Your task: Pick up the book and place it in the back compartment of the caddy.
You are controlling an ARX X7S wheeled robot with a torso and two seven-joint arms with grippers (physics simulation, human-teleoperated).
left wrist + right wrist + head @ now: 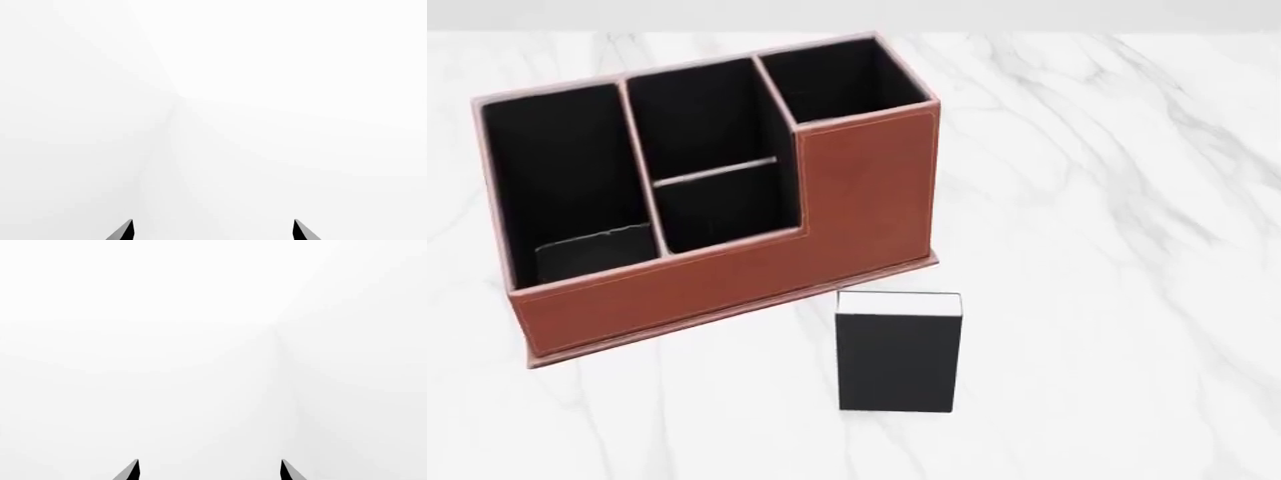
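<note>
Both sets of jaws stand apart and empty: the left gripper [213,231] and the right gripper [209,470] each show only two dark fingertips against blank white, neither near anything. Out on the white marble desk [1121,250], the thick black hardcover book [897,352] stands upright just before the reddish-brown leather-look caddy [721,280], near its front wall. The back compartment [707,120] is narrow; a crooked grasp could catch the book on the thin cross divider [714,172] or tip it.

Simulated white marble desktop [1121,200]
</note>
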